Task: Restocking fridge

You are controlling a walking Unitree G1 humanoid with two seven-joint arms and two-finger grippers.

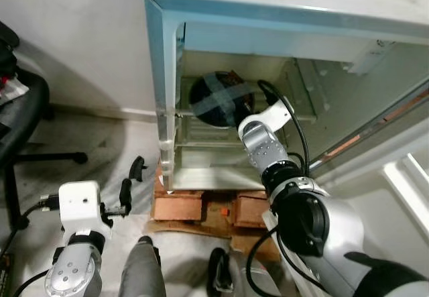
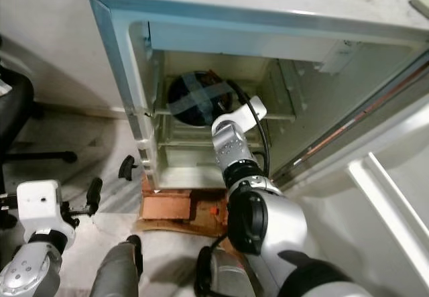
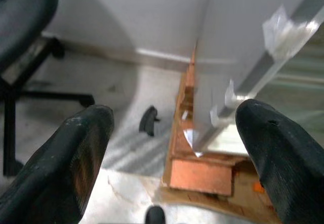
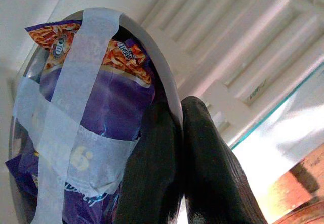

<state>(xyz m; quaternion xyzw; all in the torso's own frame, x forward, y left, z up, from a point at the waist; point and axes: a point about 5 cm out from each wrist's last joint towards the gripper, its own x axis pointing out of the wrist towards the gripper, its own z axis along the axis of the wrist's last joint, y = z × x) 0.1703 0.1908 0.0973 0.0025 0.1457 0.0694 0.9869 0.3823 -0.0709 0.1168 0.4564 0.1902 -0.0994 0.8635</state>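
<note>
Inside fridge (image 1: 201, 15), my R gripper (image 4: 179, 148) pinches taped bowl's (image 4: 76, 123) rim; wrist cam reveals noodle packets (image 4: 116, 82). L gripper (image 3: 172, 153) hangs open well above floor.

fridge (image 1: 161, 76): white, door open, raised on bricks | bowl (image 4: 91, 118): dark, round, held by R gripper, open top up, inside fridge | contents: purple noodle packet (image 4: 109, 102) held in by crossed pale tape (image 4: 66, 113)
</note>
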